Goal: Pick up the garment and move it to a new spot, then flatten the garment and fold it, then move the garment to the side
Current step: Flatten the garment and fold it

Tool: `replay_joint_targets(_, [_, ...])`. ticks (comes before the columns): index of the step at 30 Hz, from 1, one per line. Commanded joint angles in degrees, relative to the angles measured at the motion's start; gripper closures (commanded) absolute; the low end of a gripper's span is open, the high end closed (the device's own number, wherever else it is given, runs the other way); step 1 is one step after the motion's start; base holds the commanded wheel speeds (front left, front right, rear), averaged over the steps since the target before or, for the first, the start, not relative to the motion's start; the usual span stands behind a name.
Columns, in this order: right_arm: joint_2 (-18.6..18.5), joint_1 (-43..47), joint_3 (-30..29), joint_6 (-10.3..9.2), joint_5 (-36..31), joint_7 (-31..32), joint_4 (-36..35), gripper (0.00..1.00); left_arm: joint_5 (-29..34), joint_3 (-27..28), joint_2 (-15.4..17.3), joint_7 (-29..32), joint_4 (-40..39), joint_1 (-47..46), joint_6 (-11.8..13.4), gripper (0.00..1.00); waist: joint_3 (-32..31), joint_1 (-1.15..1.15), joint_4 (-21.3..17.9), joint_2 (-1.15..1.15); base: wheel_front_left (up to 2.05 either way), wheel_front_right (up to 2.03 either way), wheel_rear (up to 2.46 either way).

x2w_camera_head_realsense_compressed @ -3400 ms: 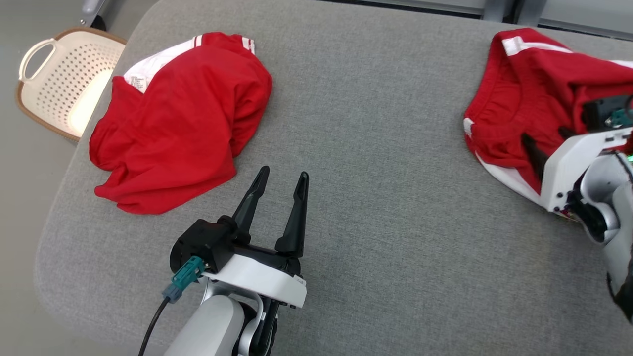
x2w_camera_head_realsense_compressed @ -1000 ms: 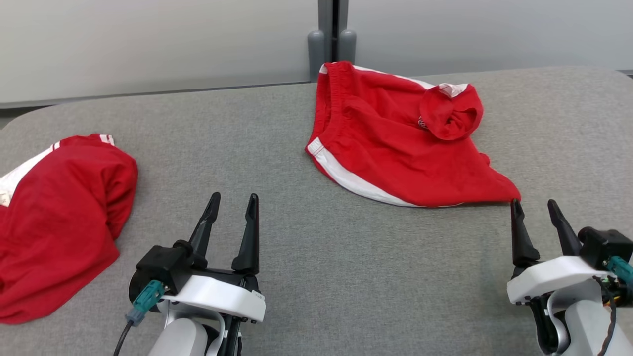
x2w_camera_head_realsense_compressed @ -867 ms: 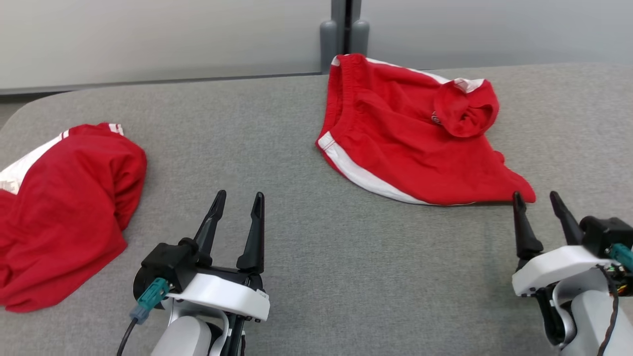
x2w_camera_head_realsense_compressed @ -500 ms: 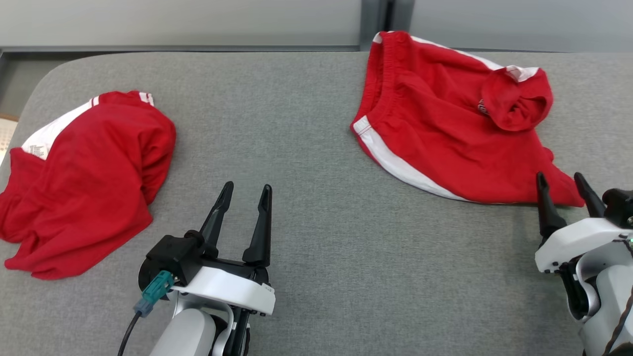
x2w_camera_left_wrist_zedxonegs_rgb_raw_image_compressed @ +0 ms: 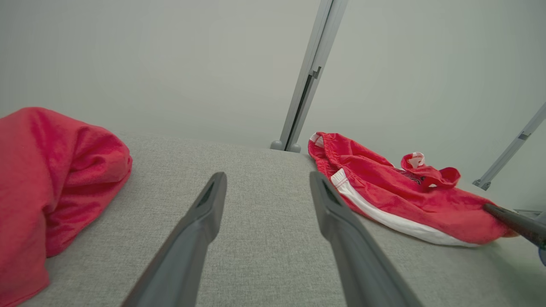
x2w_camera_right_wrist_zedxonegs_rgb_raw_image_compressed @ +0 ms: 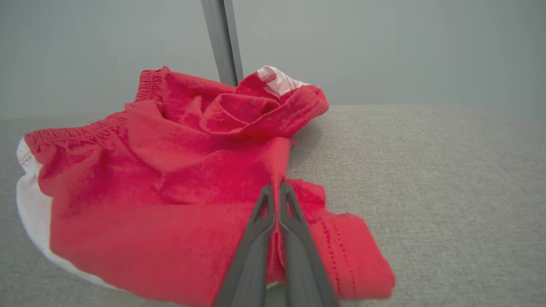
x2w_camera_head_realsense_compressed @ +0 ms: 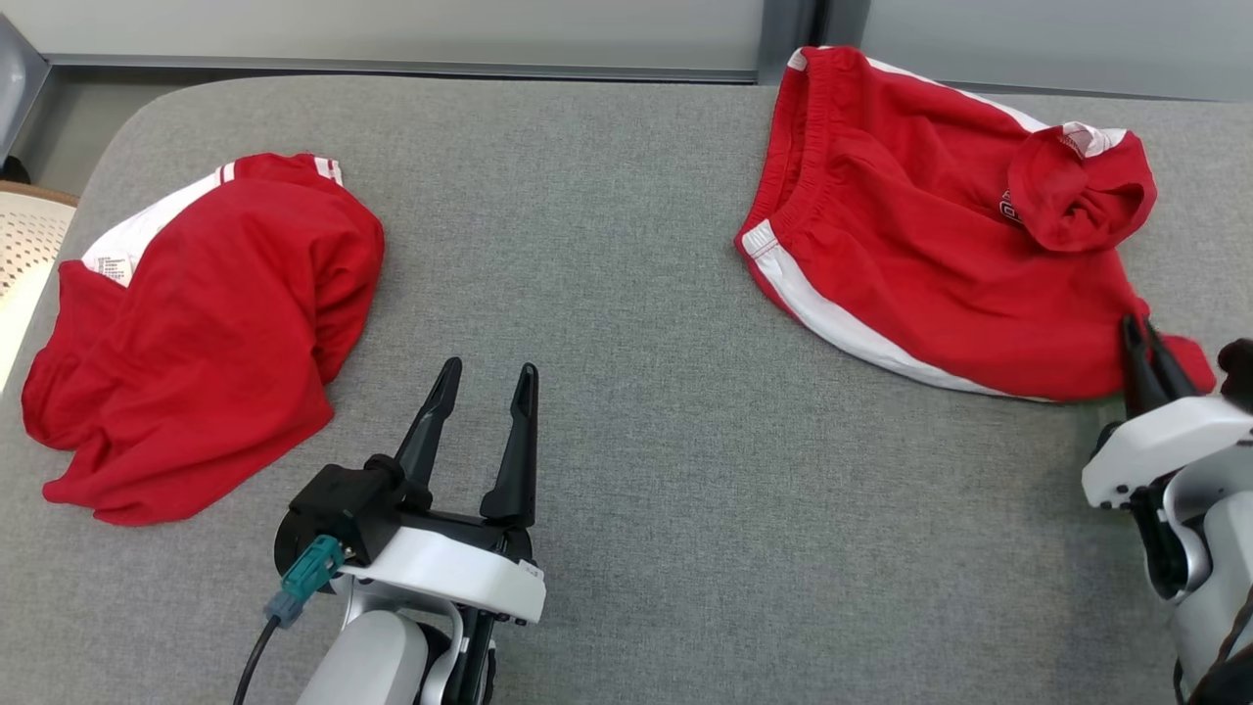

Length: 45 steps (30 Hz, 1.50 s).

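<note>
Left gripper (x2w_camera_head_realsense_compressed: 488, 365) was nearest the camera, low centre-left, over bare grey padded table (x2w_camera_head_realsense_compressed: 646, 411); fingers spread wide, nothing between them, touching no cloth. Right gripper (x2w_camera_head_realsense_compressed: 1141, 326) was at the right edge, fingers pressed together on the near right corner of the red shorts (x2w_camera_head_realsense_compressed: 940, 245). Right wrist view showed a fold of red cloth pinched between the two fingers, close to the stitched hem. Could not tell whether that corner was lifted off the table.

Shorts lay crumpled on the right half of the table, reaching to its far edge: elastic waistband on their left side, white stripe along the near edge, one leg opening rolled into a loose ring at the far right.

Second red garment (x2w_camera_head_realsense_compressed: 206, 333) lay in a heap on the left of the table, well apart from both grippers, with a white panel at its far left. Pale perforated basket (x2w_camera_head_realsense_compressed: 24, 245) sat just past the table's left edge. Grey upright post (x2w_camera_head_realsense_compressed: 789, 29) stood against the wall behind the shorts
</note>
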Motion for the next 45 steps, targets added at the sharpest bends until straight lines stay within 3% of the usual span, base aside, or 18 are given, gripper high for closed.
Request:
replay_joint_targets(1, [-0.72,-1.16,-0.19,-0.01,-0.58,-0.39,-0.43,1.0,-0.22,-0.1,0.22,-0.03,0.03,-0.94,0.02,0.0,-0.14,0.0,0.1,0.0,0.0,0.0,0.0])
replay_joint_targets(7, [-2.77,-4.42,0.64,-0.01,-2.08,3.3,-1.14,1.0,-1.0,-0.9,0.22,-0.03,-0.06,-1.15,0.25,0.0,-0.01,0.0,0.7,0.0,0.0,0.0,0.0])
replay_joint_targets(19, [-7.12,-9.53,2.74,-0.01,1.96,22.05,2.1,1.0,-2.59,-2.69,0.22,-0.03,0.11,-1.08,0.36,0.0,0.94,0.0,4.46,0.0,0.0,0.0,0.0])
replay_joint_targets(26, [-9.22,-13.75,2.52,-0.01,5.23,29.21,3.98,1.0,-2.87,-3.64,0.22,-0.03,-0.1,-1.83,0.31,0.0,2.03,0.0,6.39,0.0,0.0,0.0,0.0])
replay_joint_targets(27, [-9.54,-14.47,2.41,-0.01,5.13,29.64,4.28,0.75,-2.86,-3.78,0.22,-0.03,-0.14,-1.94,0.33,0.0,2.22,0.0,6.65,0.0,0.0,0.0,0.0])
replay_joint_targets(28, [-9.85,-15.18,2.09,-0.01,4.88,29.95,4.84,0.19,-2.91,-3.98,0.21,-0.03,-0.19,-2.06,0.38,0.0,2.43,0.0,6.91,0.0,0.0,0.0,0.0])
replay_joint_targets(29, [-10.04,-15.85,1.44,-0.01,4.56,30.09,5.68,0.0,-3.04,-4.13,0.21,-0.03,-0.26,-2.2,0.42,0.0,2.65,0.0,7.17,0.0,0.0,0.0,0.0])
replay_joint_targets(37, [-9.41,-19.01,-0.69,-0.01,-1.43,23.03,10.93,0.0,-3.08,-4.27,0.21,-0.03,-0.6,-2.54,0.82,0.0,3.88,0.0,7.58,0.0,0.0,0.0,0.0])
replay_joint_targets(45, [-7.17,-18.56,-1.02,-0.01,-1.52,11.42,12.41,0.0,-1.75,-2.58,0.22,-0.03,-0.34,-3.34,0.76,0.0,2.47,0.0,3.61,0.0,0.0,0.0,0.0])
